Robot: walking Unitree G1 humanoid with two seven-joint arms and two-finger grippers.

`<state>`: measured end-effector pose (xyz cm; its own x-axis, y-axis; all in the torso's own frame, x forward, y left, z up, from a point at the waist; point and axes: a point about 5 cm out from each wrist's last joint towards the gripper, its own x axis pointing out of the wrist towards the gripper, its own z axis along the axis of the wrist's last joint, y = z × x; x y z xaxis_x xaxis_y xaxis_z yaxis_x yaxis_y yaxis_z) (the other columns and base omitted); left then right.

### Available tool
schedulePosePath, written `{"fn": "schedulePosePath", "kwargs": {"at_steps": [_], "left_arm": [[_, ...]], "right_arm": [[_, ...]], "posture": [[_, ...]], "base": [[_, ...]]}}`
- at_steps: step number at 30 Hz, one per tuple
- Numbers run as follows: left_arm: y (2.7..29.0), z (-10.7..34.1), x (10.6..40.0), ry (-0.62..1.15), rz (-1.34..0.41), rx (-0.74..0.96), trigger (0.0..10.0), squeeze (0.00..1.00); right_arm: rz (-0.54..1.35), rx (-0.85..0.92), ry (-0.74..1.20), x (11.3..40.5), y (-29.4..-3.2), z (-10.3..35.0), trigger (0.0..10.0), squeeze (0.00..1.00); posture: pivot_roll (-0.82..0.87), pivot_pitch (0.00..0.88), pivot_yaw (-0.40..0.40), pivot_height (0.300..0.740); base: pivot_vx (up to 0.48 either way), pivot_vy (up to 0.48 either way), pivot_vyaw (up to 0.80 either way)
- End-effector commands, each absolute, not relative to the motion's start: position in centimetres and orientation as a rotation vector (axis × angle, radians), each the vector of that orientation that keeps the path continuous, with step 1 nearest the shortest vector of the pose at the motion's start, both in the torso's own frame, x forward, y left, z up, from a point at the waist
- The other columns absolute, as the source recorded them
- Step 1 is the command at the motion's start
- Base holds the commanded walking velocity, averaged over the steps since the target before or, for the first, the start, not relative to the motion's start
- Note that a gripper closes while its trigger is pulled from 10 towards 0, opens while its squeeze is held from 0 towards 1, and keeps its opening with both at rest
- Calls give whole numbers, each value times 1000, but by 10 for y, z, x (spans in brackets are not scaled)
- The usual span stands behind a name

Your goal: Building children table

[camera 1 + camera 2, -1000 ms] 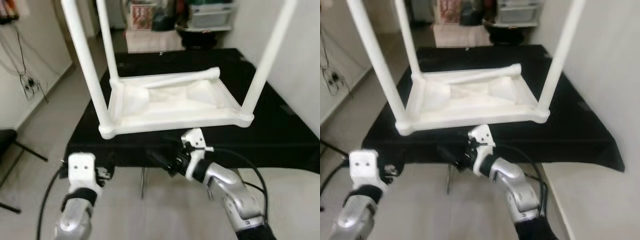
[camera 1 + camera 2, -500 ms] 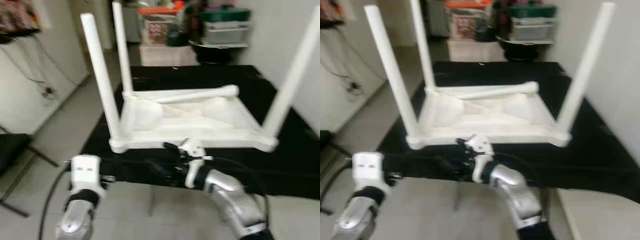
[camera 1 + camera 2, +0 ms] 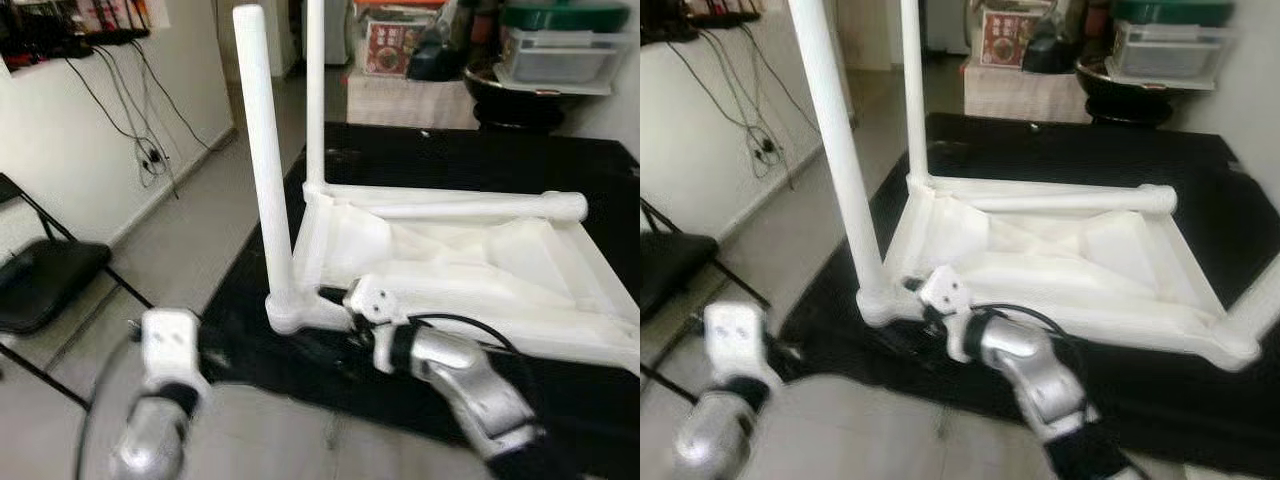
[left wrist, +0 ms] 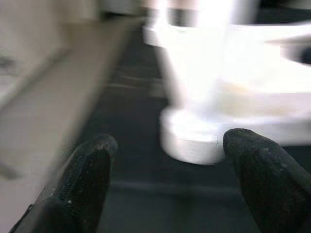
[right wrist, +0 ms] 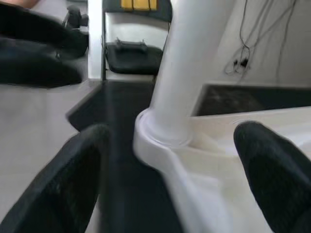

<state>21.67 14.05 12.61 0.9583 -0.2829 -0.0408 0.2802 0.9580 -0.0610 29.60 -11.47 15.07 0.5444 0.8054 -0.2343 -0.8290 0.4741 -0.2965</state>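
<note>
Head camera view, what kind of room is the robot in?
Probably a lived-in home room doubling as storage or workspace. A folding chair stands by a wall with dangling cables, storage boxes are stacked at the back, and an upturned white table lies on a black-covered surface.

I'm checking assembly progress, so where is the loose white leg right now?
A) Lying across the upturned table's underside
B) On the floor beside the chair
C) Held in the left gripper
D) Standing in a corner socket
A: the loose white leg lies flat across the far side of the upturned table, in neither gripper.
</note>
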Motion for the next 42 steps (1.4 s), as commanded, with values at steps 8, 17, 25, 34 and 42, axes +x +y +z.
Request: {"fn": "schedulePosePath", "kwargs": {"at_steps": [8,17,25,34,42], "left_arm": [[129,120,199,118,-473,-17,10000,0],[129,124,193,112,-470,-1,10000,0],[129,126,189,109,-470,1,10000,0],[128,127,187,108,-470,-8,10000,0],[126,128,186,107,-465,-12,10000,0]], "right_arm": [[1124,-709,251,302,-144,167,10000,0],[986,-756,488,330,-146,162,10000,0],[928,-882,634,334,-164,152,10000,0],[835,-914,751,340,-172,152,0,0],[794,-828,822,341,-168,149,0,0]], "posture": [[-71,43,-14,740],[-52,66,-20,740],[-54,91,-20,740],[-55,104,-27,740],[-54,108,-32,740]], "base": [[0,0,0],[0,0,0],[0,0,0],[0,0,0],[0,0,0]]}}
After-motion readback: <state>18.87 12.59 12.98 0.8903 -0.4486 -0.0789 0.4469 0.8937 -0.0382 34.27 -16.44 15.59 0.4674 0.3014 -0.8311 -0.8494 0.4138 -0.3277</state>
